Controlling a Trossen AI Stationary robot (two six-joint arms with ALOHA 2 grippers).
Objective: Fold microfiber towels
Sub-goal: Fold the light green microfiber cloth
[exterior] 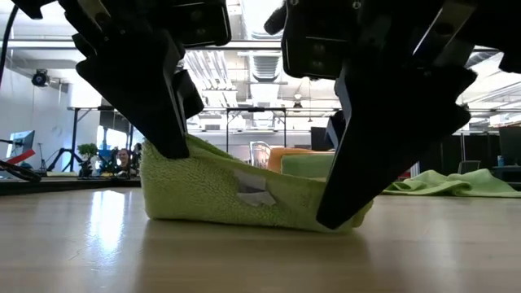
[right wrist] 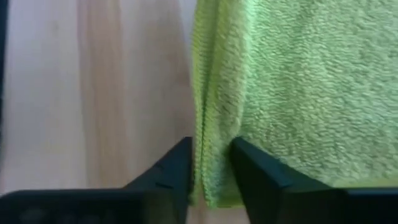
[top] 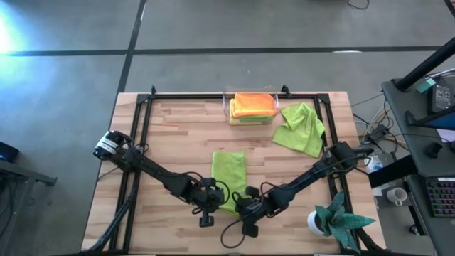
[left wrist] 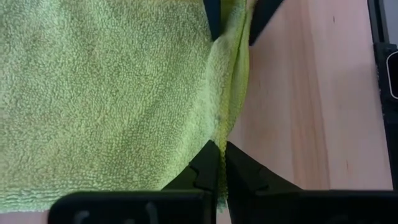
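Pinching lime towel (top: 229, 173) edge: L end effector (left wrist: 219, 149) clamped, R end effector (right wrist: 211, 155) straddling, no legible text.

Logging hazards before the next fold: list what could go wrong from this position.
1. The right gripper straddles the edge of the folded lime green towel but looks only partly closed; a lift now might let that corner slip out.
2. The left gripper pinches just the thin edge, so the cloth could pull free or fold unevenly.
3. Both grippers sit close together near the front edge of the table; the arms may bump.
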